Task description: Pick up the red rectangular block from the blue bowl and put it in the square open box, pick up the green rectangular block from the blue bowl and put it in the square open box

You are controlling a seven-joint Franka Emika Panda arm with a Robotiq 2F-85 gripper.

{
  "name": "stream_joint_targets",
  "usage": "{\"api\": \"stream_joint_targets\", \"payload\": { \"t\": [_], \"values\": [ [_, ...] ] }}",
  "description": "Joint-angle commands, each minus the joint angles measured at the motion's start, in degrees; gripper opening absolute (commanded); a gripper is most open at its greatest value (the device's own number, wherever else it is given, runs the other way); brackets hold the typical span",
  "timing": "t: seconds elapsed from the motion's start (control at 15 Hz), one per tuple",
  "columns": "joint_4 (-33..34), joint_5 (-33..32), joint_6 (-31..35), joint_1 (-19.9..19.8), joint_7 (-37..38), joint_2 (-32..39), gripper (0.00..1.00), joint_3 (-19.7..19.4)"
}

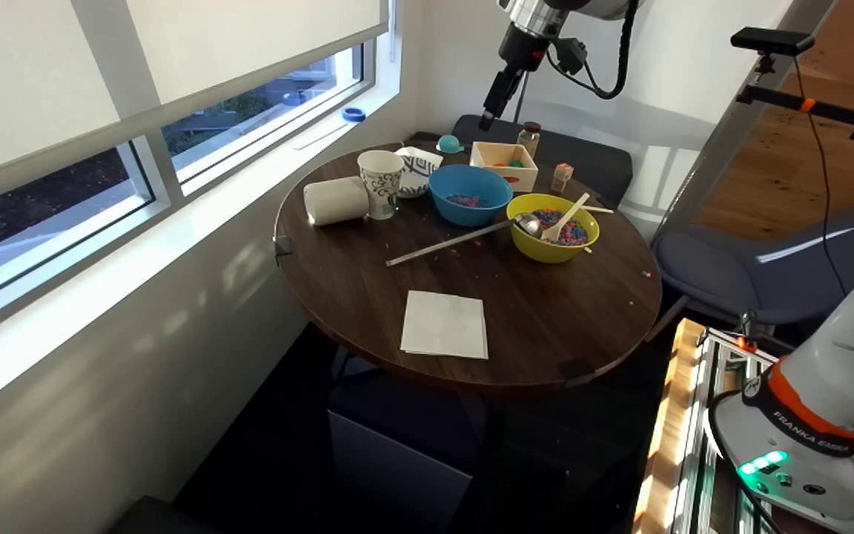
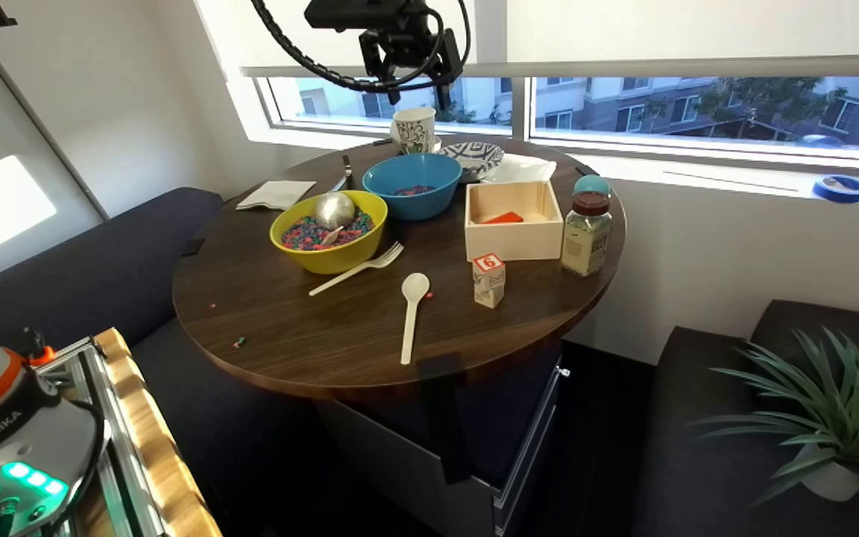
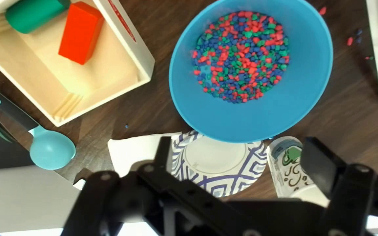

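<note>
- Calling both placements done: red-orange rectangular block point(image 3: 81, 32) and solid green block point(image 3: 34, 15) sit inside the square open box of pale wood point(image 2: 515, 240).
- Red one's long axis, wrist view: upper right to lower left, nearer vertical than horizontal, skewed to the box walls. Lower end points roughly at the box's bottom corner there; upper end meets or nearly meets the green one, can't tell which.
- Green one looks more cylinder than rectangle, whatever the task text says. On its side, long axis roughly along the upper-left wall.
- Round bright blue bowl point(image 3: 241, 126) just beside the box: small red, green and blue bits point(image 3: 241, 55), no block visible. Anything buried: can't tell.
- Black two-finger gripper point(image 3: 237, 147): fingers spread wide, nothing between them, hanging above the round dark wood table point(image 1: 545, 319).
- Left to do, my read: nothing but backing off.
- Further out: yellow-green bowl point(image 2: 318, 262) with silver metal ladle point(image 2: 335, 210), clear jar with brown lid point(image 2: 586, 242).
</note>
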Motion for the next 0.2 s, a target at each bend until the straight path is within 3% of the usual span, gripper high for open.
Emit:
{"api": "stream_joint_targets", "payload": {
  "t": [0.0,0.13],
  "values": [
    [0.2,0.2,-0.2,0.8,-0.2,0.0,1.00,-0.8],
    [0.1,0.2,-0.2,0.8,-0.4,0.0,1.00,-0.8]
  ]
}}
